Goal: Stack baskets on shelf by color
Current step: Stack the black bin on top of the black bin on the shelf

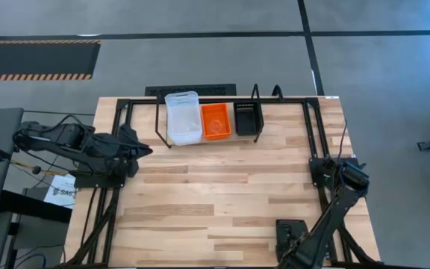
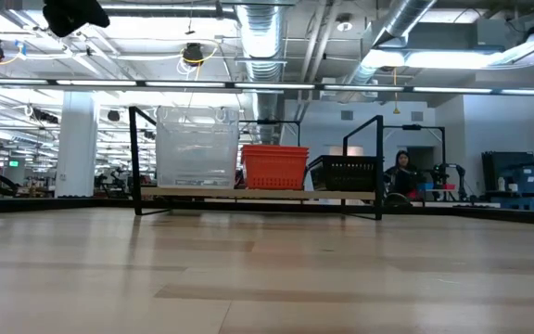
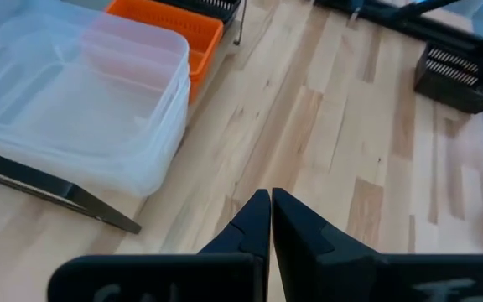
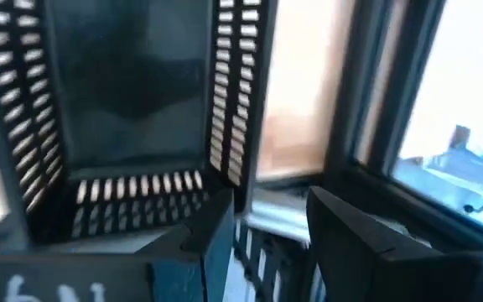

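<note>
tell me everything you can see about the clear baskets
The clear baskets are translucent, milky plastic trays with rounded corners and a lipped rim, nested into one stack; the left wrist view shows several rims layered together. The stack stands upright and empty on the shelf, at its left end, and is the tallest pile in the low view. The orange baskets sit right beside it, seemingly touching. No gripper touches it.

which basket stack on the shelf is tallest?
The clear stack, at the shelf's left end in the high view. In the low view it rises well above the orange stack in the middle and the black stack.
</note>
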`<action>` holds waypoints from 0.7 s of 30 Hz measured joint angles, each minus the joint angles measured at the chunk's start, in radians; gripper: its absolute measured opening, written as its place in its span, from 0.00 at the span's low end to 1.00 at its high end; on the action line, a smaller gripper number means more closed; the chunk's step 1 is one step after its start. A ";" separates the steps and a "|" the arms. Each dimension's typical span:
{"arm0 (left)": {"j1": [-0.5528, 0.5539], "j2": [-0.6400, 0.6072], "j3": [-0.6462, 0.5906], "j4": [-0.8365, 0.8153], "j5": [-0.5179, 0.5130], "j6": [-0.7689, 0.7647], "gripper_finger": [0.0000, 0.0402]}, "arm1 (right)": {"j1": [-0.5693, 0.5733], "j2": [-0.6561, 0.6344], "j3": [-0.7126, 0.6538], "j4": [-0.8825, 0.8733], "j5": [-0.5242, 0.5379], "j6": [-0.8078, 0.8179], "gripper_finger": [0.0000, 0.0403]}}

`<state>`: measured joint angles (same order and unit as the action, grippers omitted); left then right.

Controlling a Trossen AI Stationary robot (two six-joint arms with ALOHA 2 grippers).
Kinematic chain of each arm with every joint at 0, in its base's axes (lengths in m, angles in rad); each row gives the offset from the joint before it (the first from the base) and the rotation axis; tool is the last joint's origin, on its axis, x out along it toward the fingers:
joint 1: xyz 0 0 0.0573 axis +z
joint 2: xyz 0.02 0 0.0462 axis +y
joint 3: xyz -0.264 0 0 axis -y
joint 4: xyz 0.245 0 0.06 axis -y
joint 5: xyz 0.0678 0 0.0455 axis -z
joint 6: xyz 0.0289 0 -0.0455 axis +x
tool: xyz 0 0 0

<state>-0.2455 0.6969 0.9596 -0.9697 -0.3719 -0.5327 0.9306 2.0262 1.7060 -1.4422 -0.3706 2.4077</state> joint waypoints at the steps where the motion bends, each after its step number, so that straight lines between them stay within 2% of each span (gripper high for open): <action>1: 0.000 0.009 0.000 0.000 0.000 -0.005 0.00 | 0.000 0.000 -0.030 0.027 0.000 0.000 0.42; 12: 0.000 0.139 0.000 0.009 0.026 -0.015 0.00 | -0.003 -0.001 -0.379 0.538 -0.017 0.001 0.42; 21: 0.000 0.194 0.000 0.114 0.054 -0.001 0.00 | -0.037 -0.022 -0.419 0.581 -0.004 0.002 0.42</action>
<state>-0.2455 0.8912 0.9596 -0.8554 -0.3183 -0.5334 0.8937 2.0038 1.2869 -0.8613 -0.3745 2.4092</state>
